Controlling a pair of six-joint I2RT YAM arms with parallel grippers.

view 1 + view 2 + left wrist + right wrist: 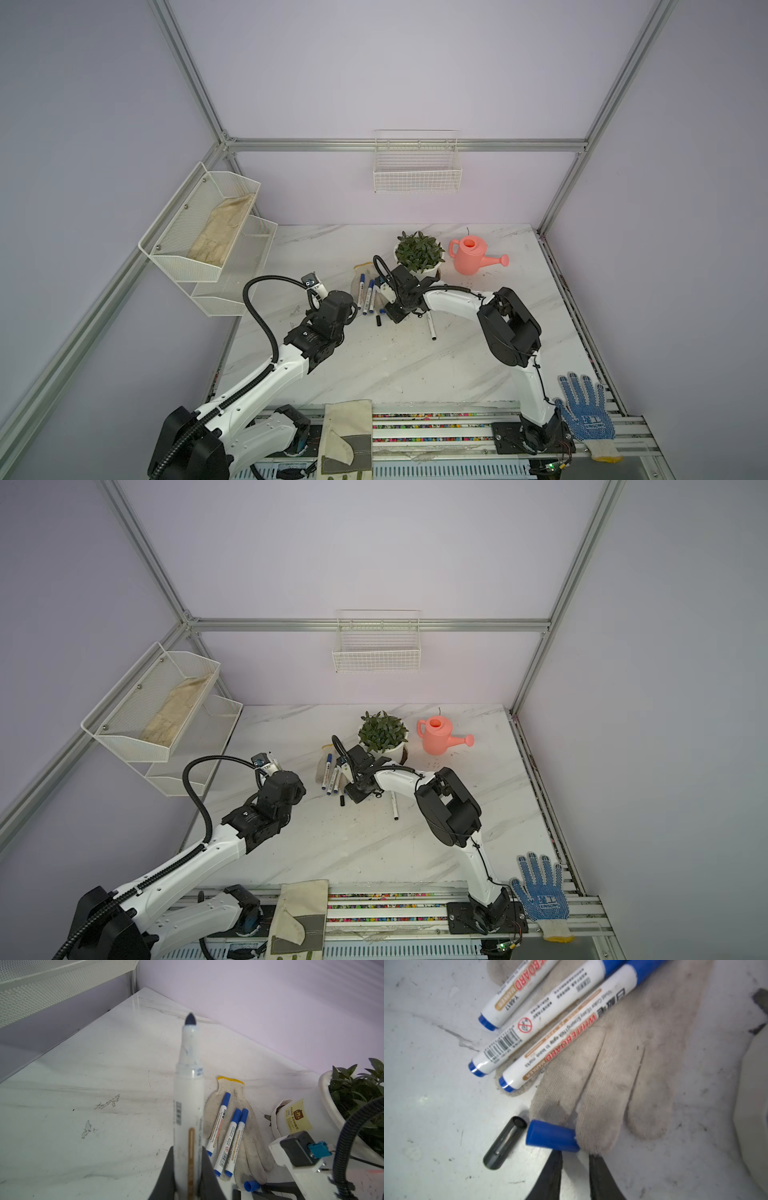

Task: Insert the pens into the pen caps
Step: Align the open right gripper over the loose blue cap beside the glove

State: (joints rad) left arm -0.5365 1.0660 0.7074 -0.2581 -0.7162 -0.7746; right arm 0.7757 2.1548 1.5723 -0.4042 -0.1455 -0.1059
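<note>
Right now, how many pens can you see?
5: three capped pens on the glove, one uncapped pen in the left gripper, one lone pen on the table.

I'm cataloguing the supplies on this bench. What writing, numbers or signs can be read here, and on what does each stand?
"WHITEBOARD MARKER": capped pen lying along the white glove.
"Y-6817" and cut-off "EBOARD MARKER": outer capped pen.
Red crossed-circle sign, barcode: middle capped pen; its fine print is unreadable.
Yellow label: blurred.
Blue glove logo: too small.
Held pen print: blurred.
</note>
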